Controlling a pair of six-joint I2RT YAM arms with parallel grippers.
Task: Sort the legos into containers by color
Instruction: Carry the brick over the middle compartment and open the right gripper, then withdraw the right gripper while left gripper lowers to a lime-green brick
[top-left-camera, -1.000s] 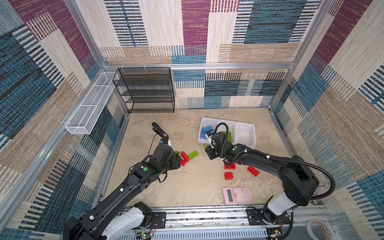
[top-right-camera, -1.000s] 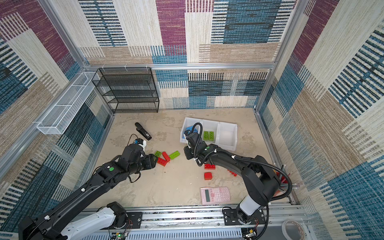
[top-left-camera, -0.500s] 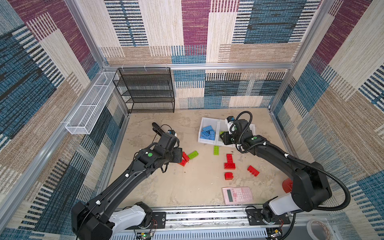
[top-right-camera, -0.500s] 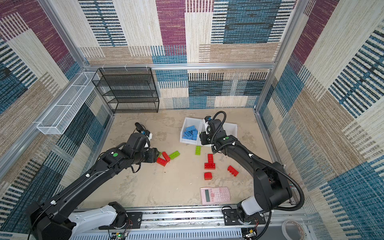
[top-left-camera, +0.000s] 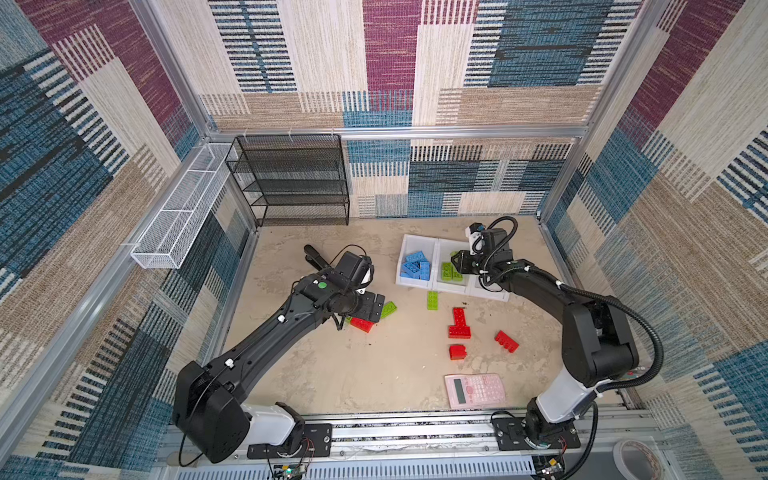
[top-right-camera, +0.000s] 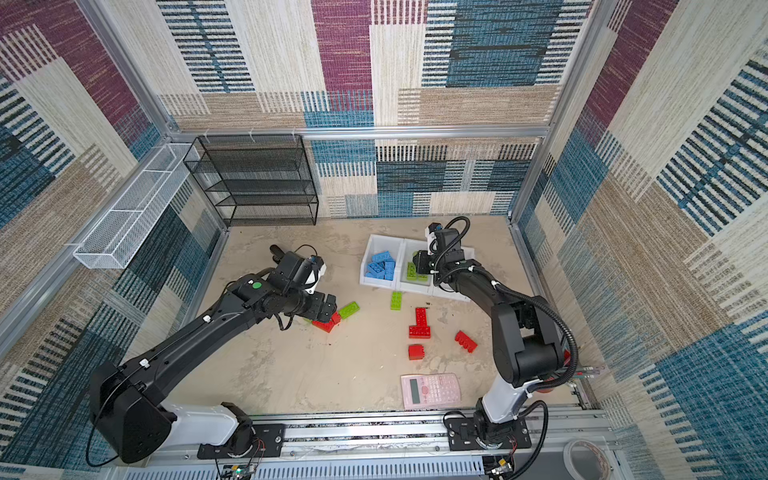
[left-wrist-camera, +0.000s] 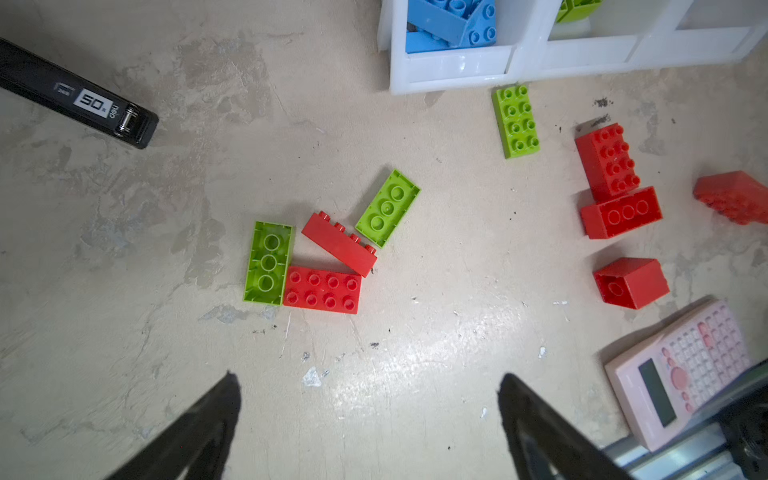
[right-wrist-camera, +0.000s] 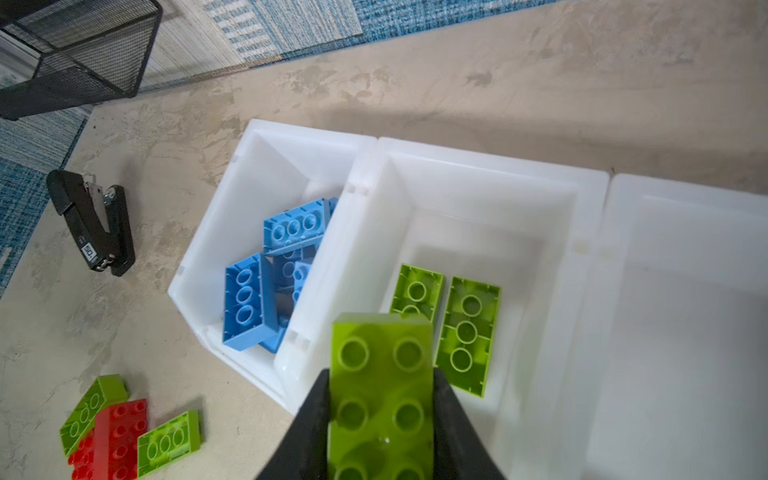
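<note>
**Loose items, nearest the base rail first**
- One pink calculator (top-left-camera: 475, 390) lies at the lower right of both top views.
- Six red bricks (left-wrist-camera: 322, 289) lie on the floor. Four are right of centre: one cube-shaped brick (top-left-camera: 457, 351), one tilted brick (top-left-camera: 506, 341), and two touching in an L shape (top-left-camera: 459, 323).
- The other two red bricks sit left of centre in a touching cluster with two lime green bricks (left-wrist-camera: 268, 262).
- A third loose green brick (top-left-camera: 432, 300) lies alone just before the bins.

**Left gripper** (left-wrist-camera: 368, 378)
- The jaws are spread wide and grasp nothing.
- In both top views it hangs over the four-brick cluster and covers part of it.

**Bins**
- Three white bins (right-wrist-camera: 365, 166) stand in a touching row, upper right of centre.
- The left bin (top-left-camera: 411, 239) holds piled blue bricks (right-wrist-camera: 245, 303). At least four show; the exact count cannot be told.
- The middle bin (top-left-camera: 449, 249) holds two green bricks lying studs-down, side by side.

**Right gripper** (right-wrist-camera: 381, 374)
- It is clamped on one held green brick (right-wrist-camera: 380, 415), studs towards the wrist camera.
- The brick is over the middle bin.

**Farther back**
- One black stapler (top-left-camera: 316, 257) lies left of the bins.
- One black mesh rack (top-left-camera: 291, 183) stands at the back wall.
- One white wire basket (top-left-camera: 178, 224) hangs on the left wall.
</note>
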